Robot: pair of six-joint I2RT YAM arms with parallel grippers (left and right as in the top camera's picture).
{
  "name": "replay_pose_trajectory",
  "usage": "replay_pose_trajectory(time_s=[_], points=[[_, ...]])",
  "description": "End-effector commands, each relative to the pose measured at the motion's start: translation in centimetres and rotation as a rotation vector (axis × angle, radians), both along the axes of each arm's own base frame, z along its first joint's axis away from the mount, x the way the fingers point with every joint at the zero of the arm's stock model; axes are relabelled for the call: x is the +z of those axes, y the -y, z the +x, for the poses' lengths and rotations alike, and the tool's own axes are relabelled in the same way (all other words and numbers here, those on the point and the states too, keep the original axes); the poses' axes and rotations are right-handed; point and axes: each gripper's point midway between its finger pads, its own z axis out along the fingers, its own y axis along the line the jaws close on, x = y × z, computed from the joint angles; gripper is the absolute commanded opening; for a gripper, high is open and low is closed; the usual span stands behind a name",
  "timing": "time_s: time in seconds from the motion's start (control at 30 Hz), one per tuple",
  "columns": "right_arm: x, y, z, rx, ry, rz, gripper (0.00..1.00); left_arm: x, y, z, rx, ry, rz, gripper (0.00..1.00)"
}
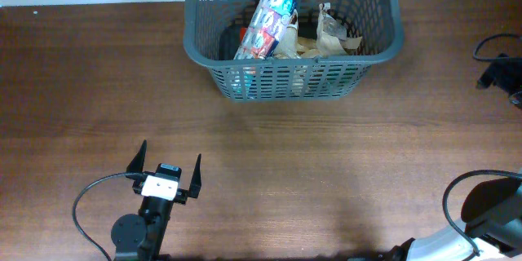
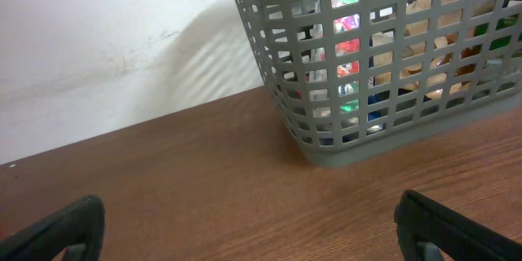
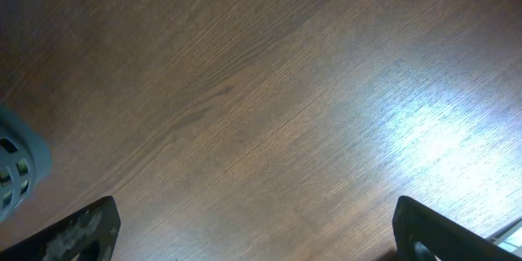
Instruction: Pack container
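The container [image 1: 294,77], a dark grey lattice basket, stands at the table's far middle. Inside it a colourful shiny packet [image 1: 265,23] leans upright beside crumpled beige packets [image 1: 330,37]. My left gripper [image 1: 170,153] is near the front left of the table, well short of the basket, open and holding nothing. In the left wrist view the container [image 2: 351,153] fills the upper right, and the left gripper [image 2: 253,232] spans bare wood. My right gripper [image 3: 257,228] is open over bare wood, with a corner of the container [image 3: 16,163] at the left edge.
The right arm [image 1: 489,208] with its cable sits at the table's front right corner. Black cabling and my right gripper are at the right edge. A white wall [image 2: 106,41] rises behind the table.
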Motion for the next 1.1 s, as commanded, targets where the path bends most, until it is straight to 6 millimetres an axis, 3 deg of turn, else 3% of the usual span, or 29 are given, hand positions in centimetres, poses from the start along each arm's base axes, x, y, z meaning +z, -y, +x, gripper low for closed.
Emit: replay_pose_trajectory(time_s=[0.0, 0.17, 0.37, 0.6, 0.8, 1.07], points=[[1.6, -0.2, -0.5, -0.011, 0.039, -0.024, 0.99, -0.2, -0.4, 0.1, 0.021, -0.002, -0.008, 0.99], [5.0, -1.0, -1.8, -0.011, 0.125, -0.076, 0.99, -0.2, -0.4, 0.1, 0.021, -0.002, -0.008, 0.99], [10.7, -2.7, -4.6, -0.011, 0.282, -0.174, 0.99, -0.2, -0.4, 0.1, 0.021, -0.002, -0.008, 0.99], [14.6, -4.6, -7.5, -0.01, 0.436, -0.267, 0.99, -0.2, -0.4, 0.1, 0.021, -0.002, -0.008, 0.99], [15.7, -6.9, -9.4, 0.028, 0.615, -0.36, 0.99, -0.2, -0.4, 0.1, 0.021, -0.002, -0.008, 0.99], [14.8, -12.4, -10.3, 0.202, 0.914, -0.423, 0.99, -0.2, -0.4, 0.1, 0.021, -0.002, -0.008, 0.99]])
